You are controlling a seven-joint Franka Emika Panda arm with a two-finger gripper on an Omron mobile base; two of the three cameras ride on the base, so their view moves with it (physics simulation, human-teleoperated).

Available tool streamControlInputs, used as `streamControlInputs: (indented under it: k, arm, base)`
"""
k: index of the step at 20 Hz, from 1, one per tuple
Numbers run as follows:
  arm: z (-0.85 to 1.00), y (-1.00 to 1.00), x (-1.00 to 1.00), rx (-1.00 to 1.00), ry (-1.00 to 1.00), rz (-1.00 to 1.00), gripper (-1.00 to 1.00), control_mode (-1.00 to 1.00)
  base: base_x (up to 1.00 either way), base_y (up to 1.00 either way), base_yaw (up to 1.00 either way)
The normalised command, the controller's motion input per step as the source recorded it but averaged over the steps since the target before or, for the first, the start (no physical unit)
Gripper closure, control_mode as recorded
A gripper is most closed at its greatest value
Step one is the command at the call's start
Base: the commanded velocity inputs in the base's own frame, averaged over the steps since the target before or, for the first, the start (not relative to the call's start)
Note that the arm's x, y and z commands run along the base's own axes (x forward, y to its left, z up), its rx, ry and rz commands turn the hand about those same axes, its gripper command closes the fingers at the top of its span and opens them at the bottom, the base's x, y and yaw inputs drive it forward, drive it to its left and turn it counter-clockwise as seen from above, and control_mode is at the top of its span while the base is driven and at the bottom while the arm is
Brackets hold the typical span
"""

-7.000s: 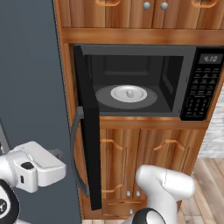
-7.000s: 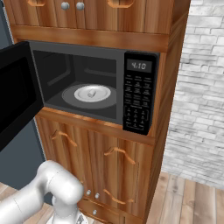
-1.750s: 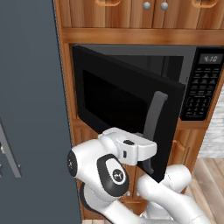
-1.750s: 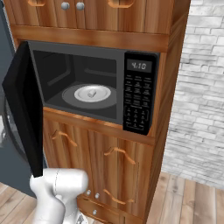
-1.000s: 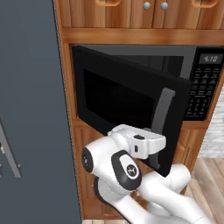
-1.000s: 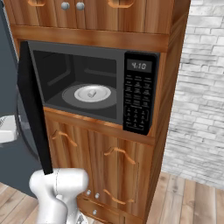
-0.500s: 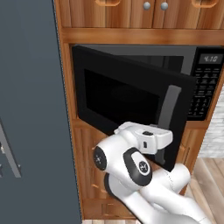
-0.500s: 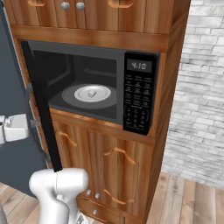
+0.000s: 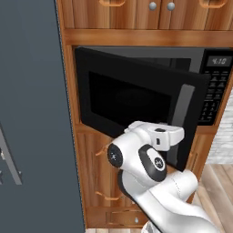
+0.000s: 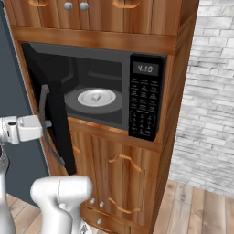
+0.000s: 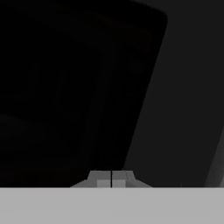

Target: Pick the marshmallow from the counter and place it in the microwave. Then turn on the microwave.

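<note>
One glossy black microwave [image 10: 137, 98] door

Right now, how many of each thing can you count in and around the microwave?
Microwave: 1
Microwave door: 1
Round dish inside: 1
Marshmallow on the dish: 1
Gripper, shut against the door: 1
Total: 5

Brown wooden cabinets [image 10: 123, 178], whitewashed brick wall [image 10: 205, 100], wood plank floor [image 10: 196, 210], dark grey panel [image 9: 32, 113]
</note>
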Motion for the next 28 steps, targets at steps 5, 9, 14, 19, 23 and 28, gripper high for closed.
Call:
streamControlInputs:
  k: [5,9,14,19,23,28]
  arm:
    - [0.0,-0.22,0.22,0.0,-0.01,0.07,1.0,-1.0]
    - [0.0,-0.18,0.22,0.0,-0.02,0.08,1.0,-1.0]
    - [0.0,-0.17,0.24,0.0,-0.02,0.08,1.0,-1.0]
    - [0.0,-0.19,0.27,0.0,-0.01,0.08,1.0,-1.0]
    - [0.0,-0.16,0.26,0.0,0.0,0.09,1.0,-1.0]
    - [0.0,-0.15,0.24,0.0,0.0,0.09,1.0,-1.0]
  base:
    - [0.0,0.0,0.0]
    - [0.0,0.0,0.0]
    - [0.0,0.0,0.0]
    - [0.0,0.0,0.0]
    - [0.0,0.0,0.0]
    - [0.0,0.0,0.0]
